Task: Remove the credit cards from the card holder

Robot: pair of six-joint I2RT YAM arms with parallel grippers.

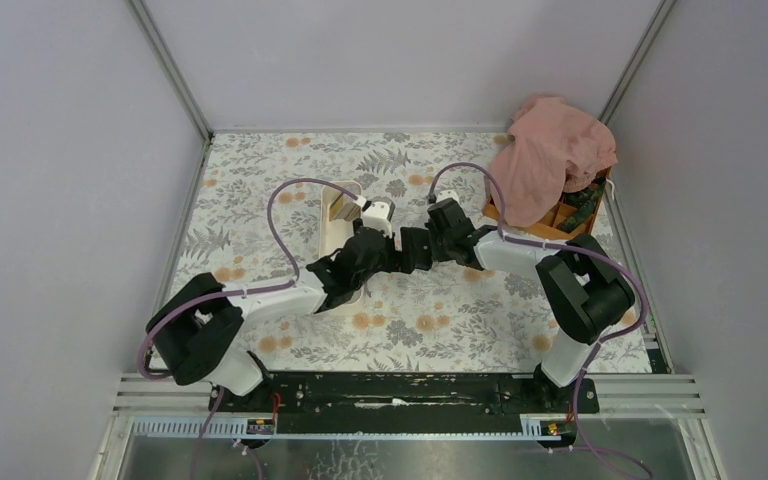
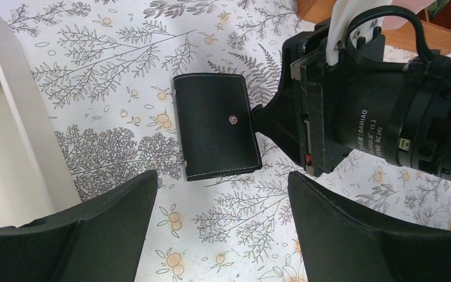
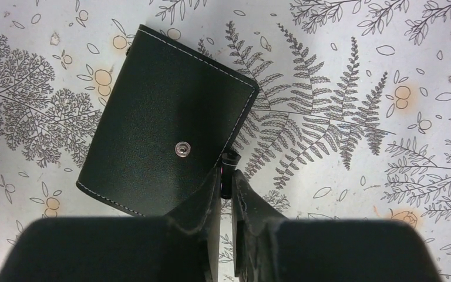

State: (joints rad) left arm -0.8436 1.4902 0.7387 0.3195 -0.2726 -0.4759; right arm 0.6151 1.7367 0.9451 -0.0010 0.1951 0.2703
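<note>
The card holder is a small black stitched wallet with a metal snap stud. It lies closed and flat on the floral table cover, and also shows in the right wrist view. My right gripper is shut on a small black tab sticking out at the card holder's right edge; in the left wrist view it touches that edge. My left gripper is open and empty, hovering just left of the card holder. No cards are visible. In the top view the card holder shows between the two grippers.
A long white tray stands just left of the card holder, its wall showing in the left wrist view. An orange compartment box under a pink cloth sits at the back right.
</note>
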